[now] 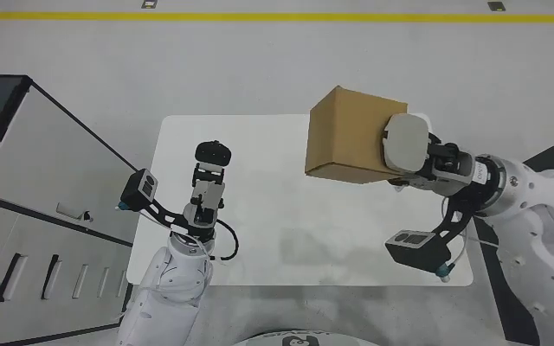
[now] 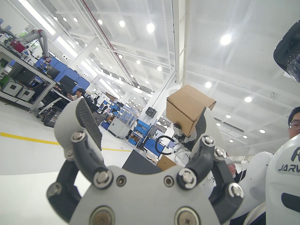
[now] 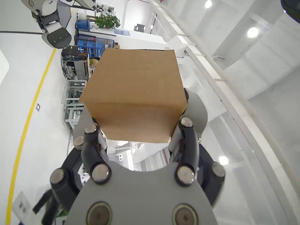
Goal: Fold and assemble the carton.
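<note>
Carton [image 1: 351,134] — closed-looking box, clamped in the right gripper [image 1: 402,143], held aloft over the far right corner of the table [image 1: 286,225], overhanging the far edge. Left gripper [image 1: 210,169] spread, empty, upturned above the table's left half, well apart. Probably late in assembly: next, lowering onto bare tabletop between the arms — ample room there, edges distant.

1 carton [image 1: 351,130], 1 table [image 1: 260,225], 2 tools (L tool [image 2: 143,118], R tool [image 3: 138,122]), 1 yellow floor line [image 1: 277,16]
</note>
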Robot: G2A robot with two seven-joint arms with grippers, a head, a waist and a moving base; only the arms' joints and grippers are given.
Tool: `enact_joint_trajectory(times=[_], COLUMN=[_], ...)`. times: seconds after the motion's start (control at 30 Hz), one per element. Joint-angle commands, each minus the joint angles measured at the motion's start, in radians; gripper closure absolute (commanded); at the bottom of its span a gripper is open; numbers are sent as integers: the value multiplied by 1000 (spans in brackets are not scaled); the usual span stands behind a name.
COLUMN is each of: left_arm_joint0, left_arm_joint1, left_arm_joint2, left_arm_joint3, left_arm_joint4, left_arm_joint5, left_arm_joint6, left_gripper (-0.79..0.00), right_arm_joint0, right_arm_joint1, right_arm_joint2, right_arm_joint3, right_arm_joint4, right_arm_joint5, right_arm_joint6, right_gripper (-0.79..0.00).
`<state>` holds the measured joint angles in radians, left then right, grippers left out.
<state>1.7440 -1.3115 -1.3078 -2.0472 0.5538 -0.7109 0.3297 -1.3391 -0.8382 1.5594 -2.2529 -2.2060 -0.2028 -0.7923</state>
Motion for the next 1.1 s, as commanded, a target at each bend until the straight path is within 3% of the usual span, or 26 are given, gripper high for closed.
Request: enact_joint_trajectory(times=[0.0,0.13,0.3,0.67,0.93,1.07], left_arm_joint0=[0,0,0,0,0,0], left_arm_joint1=[0,0,0,0,0,0], left_arm_joint2=[0,0,0,0,0,0], left_arm_joint3=[0,0,0,0,0,0], left_arm_joint4=[0,0,0,0,0,0], left_arm_joint5=[0,0,0,0,0,0], left_arm_joint6=[0,0,0,0,0,0], left_gripper=[-785,-785,-785,-785,-785,-785], right_arm_joint0=[1,-2,-6,223,386,406], right_arm_joint1=[0,0,-11,-14,-33,-39], right_arm_joint2=[0,-2,-40,-144,-277,-312], right_arm_joint3=[-1,1,87,335,512,537], right_arm_joint4=[-7,0,247,454,568,615], right_arm_joint5=[3,2,-78,-426,-580,-593], right_arm_joint6=[-1,2,-8,-143,-232,-232], right_gripper=[0,0,0,0,0,0])
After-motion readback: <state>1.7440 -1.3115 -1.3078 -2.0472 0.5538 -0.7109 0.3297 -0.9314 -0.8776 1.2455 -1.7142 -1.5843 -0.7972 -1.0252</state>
